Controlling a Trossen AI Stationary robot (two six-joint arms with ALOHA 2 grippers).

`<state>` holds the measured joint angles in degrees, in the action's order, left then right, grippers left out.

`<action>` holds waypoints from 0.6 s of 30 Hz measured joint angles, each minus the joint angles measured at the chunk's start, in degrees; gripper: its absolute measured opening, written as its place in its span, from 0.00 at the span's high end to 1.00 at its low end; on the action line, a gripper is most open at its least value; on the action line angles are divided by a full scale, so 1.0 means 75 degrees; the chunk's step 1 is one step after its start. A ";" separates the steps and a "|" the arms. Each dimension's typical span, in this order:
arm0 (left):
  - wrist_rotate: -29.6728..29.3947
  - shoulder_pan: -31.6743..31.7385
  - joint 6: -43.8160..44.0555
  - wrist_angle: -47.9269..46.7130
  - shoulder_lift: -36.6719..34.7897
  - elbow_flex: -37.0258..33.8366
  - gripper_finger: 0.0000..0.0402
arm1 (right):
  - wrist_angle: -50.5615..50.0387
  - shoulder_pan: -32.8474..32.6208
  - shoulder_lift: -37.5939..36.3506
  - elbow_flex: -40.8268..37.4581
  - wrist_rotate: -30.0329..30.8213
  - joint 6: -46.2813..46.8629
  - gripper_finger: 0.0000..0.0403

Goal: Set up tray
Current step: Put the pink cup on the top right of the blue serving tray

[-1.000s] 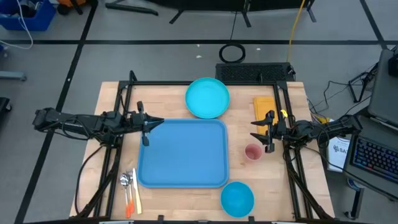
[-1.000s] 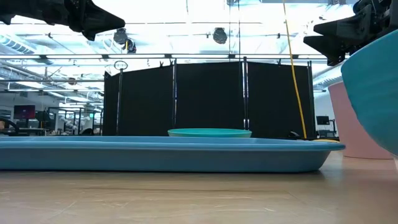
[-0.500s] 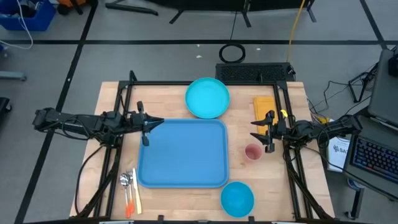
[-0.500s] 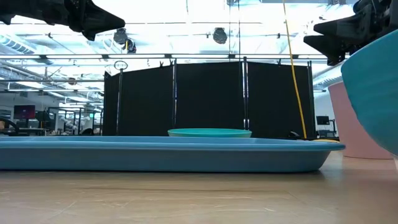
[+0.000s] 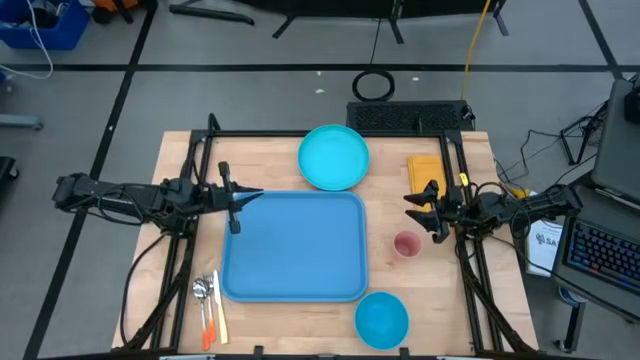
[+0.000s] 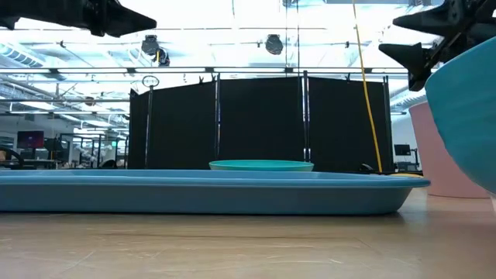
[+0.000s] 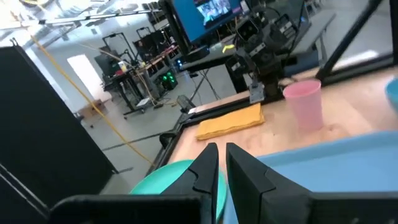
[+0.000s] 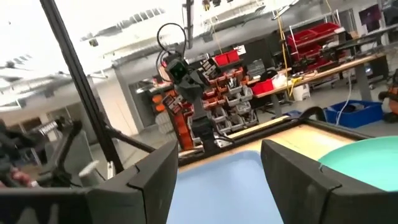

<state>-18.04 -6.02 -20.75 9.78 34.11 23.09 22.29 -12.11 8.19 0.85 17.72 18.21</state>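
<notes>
Blue tray (image 5: 294,246) flat at centre of wooden worktop (image 5: 180,160). Left end effector (image 5: 234,210) at tray's left far corner, fingers nearly clenched, empty. Right end effector (image 5: 428,212) right of tray, above pink cup (image 5: 406,244), partly open.
</notes>
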 joint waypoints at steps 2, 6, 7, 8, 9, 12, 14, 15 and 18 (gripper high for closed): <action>0.0000 -0.0005 0.0547 0.0001 0.0002 0.0000 0.91 | 0.0169 0.0001 -0.0007 -0.0001 0.0006 0.0569 0.45; 0.0037 -0.0005 0.1901 0.0401 0.0000 0.0000 0.91 | 0.0315 0.0000 -0.0006 0.0000 0.0007 0.0890 0.45; 0.0054 -0.0005 0.2287 0.0443 0.0000 0.0000 0.91 | 0.0267 0.0001 -0.0006 -0.0001 0.0023 0.0737 0.45; 0.0058 -0.0008 0.2673 0.0469 0.0001 0.0000 0.91 | 0.0162 0.0001 -0.0005 0.0002 0.0052 0.0527 0.45; 0.0064 -0.0008 0.3008 0.0486 0.0003 0.0000 0.91 | 0.0052 0.0001 0.0000 -0.0001 0.0080 0.0451 0.45; 0.0067 -0.0008 0.3547 0.0483 0.0034 0.0000 0.91 | -0.0374 0.0001 0.0008 0.0000 0.0131 0.0519 0.45; 0.0081 -0.0013 0.3804 0.0490 0.0162 0.0000 0.91 | -0.0466 0.0000 0.0048 0.0001 0.0142 0.0670 0.45; 0.0102 -0.0014 0.3971 0.0509 0.0259 0.0000 0.91 | -0.0460 0.0001 0.0056 -0.0001 0.0093 0.0685 0.45; 0.0291 -0.0014 0.4047 0.0573 0.0679 0.0000 0.91 | -0.0453 0.0001 0.0129 0.0002 -0.0462 0.0762 0.45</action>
<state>-15.86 -6.13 9.61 14.08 39.20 23.09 18.90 -12.10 9.15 0.86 14.25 23.92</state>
